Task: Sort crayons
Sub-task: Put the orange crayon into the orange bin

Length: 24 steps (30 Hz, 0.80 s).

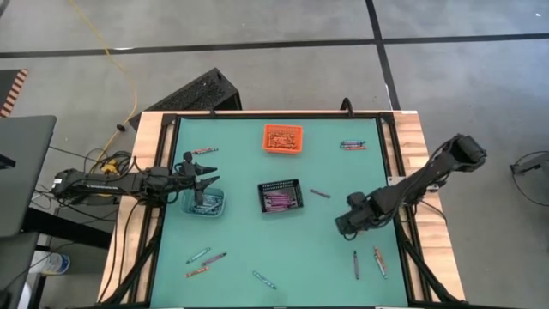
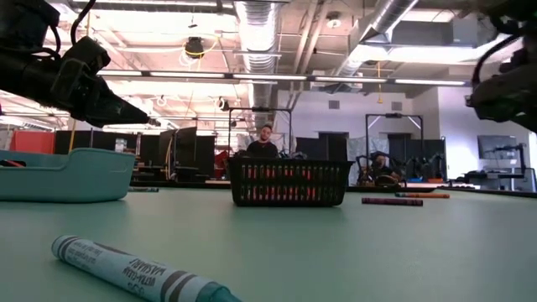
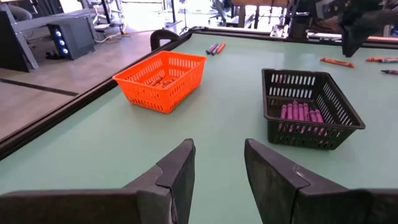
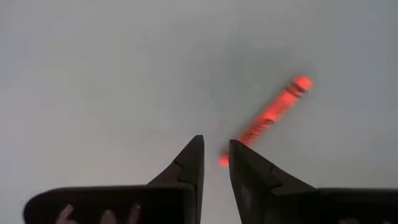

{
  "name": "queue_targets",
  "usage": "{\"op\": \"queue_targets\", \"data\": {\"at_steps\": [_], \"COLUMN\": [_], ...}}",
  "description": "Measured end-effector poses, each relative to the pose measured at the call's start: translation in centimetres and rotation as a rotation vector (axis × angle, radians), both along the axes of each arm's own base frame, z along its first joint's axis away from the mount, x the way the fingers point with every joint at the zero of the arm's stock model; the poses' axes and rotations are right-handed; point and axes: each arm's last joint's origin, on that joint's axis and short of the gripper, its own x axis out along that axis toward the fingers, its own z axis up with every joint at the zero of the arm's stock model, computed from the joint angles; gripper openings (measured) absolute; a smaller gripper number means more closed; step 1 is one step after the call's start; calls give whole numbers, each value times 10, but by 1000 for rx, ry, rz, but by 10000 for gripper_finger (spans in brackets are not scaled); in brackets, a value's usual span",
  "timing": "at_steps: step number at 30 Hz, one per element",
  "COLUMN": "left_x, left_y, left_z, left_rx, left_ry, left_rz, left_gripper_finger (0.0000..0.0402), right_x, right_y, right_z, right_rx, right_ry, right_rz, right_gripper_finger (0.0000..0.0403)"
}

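While both arms hang above the green table (image 1: 326,257), we find the left gripper (image 1: 208,176) poised over the clear bin (image 1: 204,203) at the table's left side, its fingers (image 3: 180,171) spread with nothing between them. We see the right gripper (image 1: 343,225) over bare table toward the right; its fingers (image 4: 193,162) stand slightly apart and hold nothing, with an orange crayon (image 4: 267,118) lying on the surface beyond their tips. We locate the sorted crayons in three bins: orange ones in the orange bin (image 1: 283,138) at the far side, purple ones in the black bin (image 1: 280,196) at centre, and bluish ones in the clear bin. We count loose crayons (image 1: 206,257) scattered near the front left, three more (image 1: 367,262) at the front right, one purple stick (image 1: 320,193) just beside the black bin, and a small cluster (image 1: 352,145) at the far right.
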Motion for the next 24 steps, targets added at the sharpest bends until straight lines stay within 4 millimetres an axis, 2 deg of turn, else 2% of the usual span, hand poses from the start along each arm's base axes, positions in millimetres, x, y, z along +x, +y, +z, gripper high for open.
{"op": "queue_targets", "data": {"at_steps": [10,18,24], "left_x": [0,0,0], "left_y": [0,0,0], "left_z": [0,0,0], "left_rx": [0,0,0], "left_ry": [0,0,1], "left_rz": [0,0,0], "left_gripper_finger": [129,129,129], "right_x": [-15,-25,-27], "right_y": [5,4,2], "right_z": [-3,-30,-36], "right_rx": [-50,-29,-21], "right_ry": [120,85,87], "right_rz": [-84,-138,-233], "right_gripper_finger": [87,87,87]}}
